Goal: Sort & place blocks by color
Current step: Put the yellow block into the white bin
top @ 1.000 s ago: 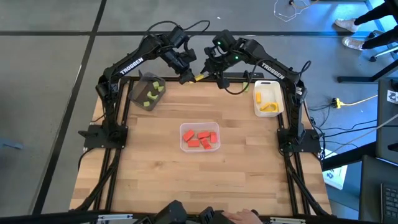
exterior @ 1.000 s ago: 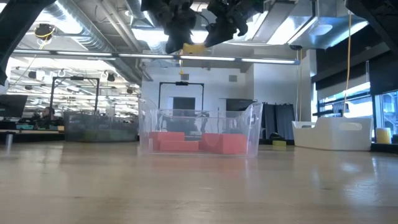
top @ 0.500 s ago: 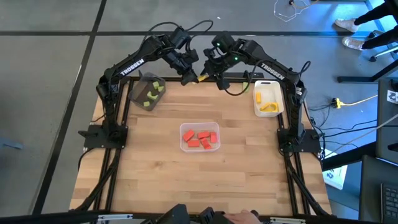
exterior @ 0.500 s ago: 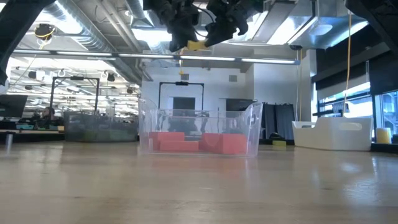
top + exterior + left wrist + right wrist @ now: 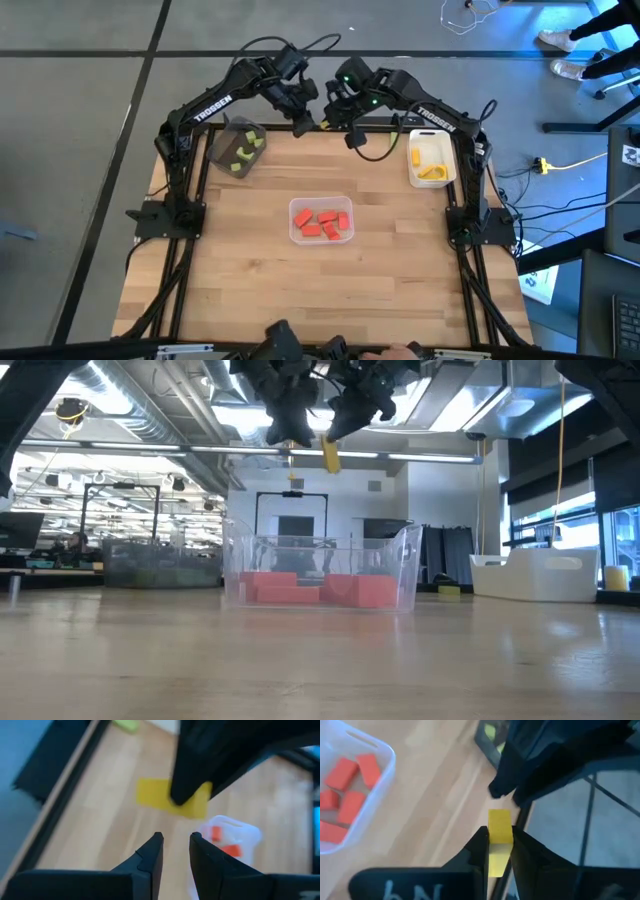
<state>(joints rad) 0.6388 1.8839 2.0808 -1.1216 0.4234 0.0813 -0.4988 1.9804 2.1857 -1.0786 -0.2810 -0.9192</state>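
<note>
Above the far edge of the counter (image 5: pixel 320 290), the two arms are meeting high in the air. The right gripper (image 5: pixel 499 851) is clamping its fingers on a yellow block (image 5: pixel 500 831), which is hanging upright beneath it in the low view (image 5: pixel 330 456). The left gripper (image 5: pixel 175 847) is hovering just beside it with its fingers slightly apart and nothing between them; the yellow block (image 5: pixel 172 797) is showing past them, under the other arm's dark finger. On the counter below, red blocks (image 5: pixel 322 222) are lying in the clear tray (image 5: pixel 296 236) at the middle, light green blocks (image 5: pixel 240 152) in the dark grey tray (image 5: pixel 218 152) at far left, and yellow blocks (image 5: pixel 432 160) in the white tray (image 5: pixel 412 172) at far right.
</note>
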